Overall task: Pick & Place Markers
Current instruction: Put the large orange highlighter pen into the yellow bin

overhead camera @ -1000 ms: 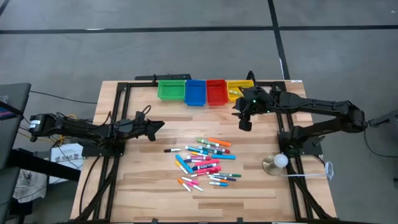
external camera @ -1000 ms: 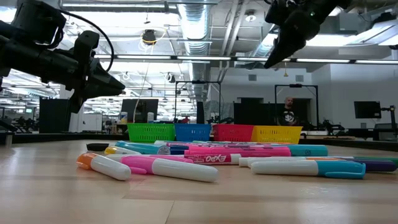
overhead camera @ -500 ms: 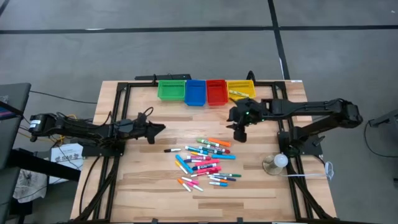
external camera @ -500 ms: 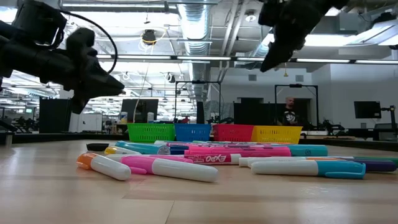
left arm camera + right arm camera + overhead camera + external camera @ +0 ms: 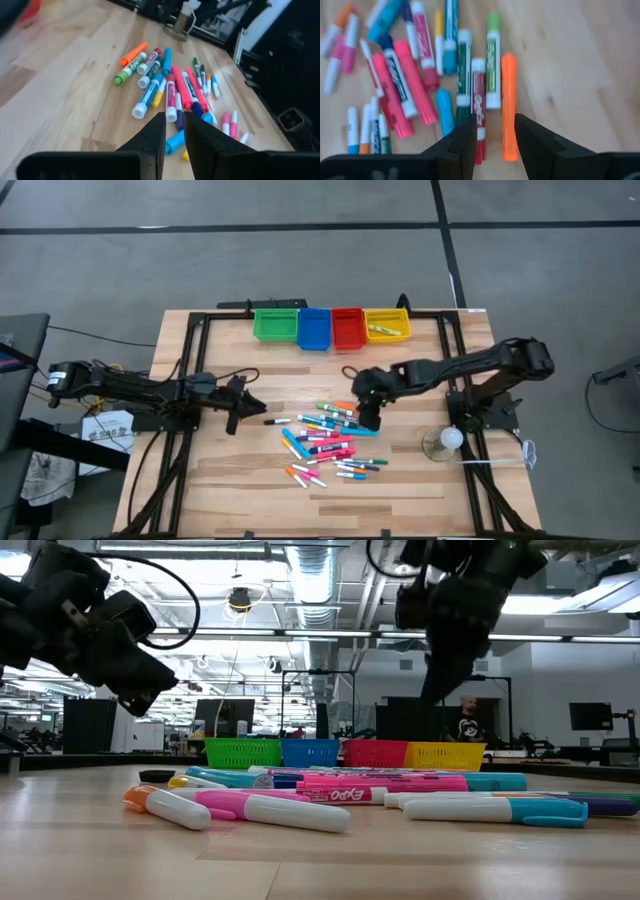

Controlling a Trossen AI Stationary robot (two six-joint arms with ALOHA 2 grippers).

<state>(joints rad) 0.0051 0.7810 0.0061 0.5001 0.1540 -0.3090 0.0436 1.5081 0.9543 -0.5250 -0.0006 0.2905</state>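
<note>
The markers lie loose in a heap on the wooden table, in pink, blue, green, orange and white. My right gripper hangs open above the heap's far right end, pointing steeply down. In its wrist view the fingers stand over a dark red marker, with an orange marker beside it. They touch nothing. My left gripper hovers left of the heap and points toward it. Its fingers stand a narrow gap apart with nothing between them.
Green, blue, red and yellow bins stand in a row at the far edge; the yellow one has a marker in it. A white ball on a round base stands at the right. A person stands far behind.
My right gripper has swung from beside the yellow bin toward the near edge and the left, sinking until it hangs over the heap's far right end. My left gripper has rolled at the wrist while staying left of the heap. The markers have not moved.
</note>
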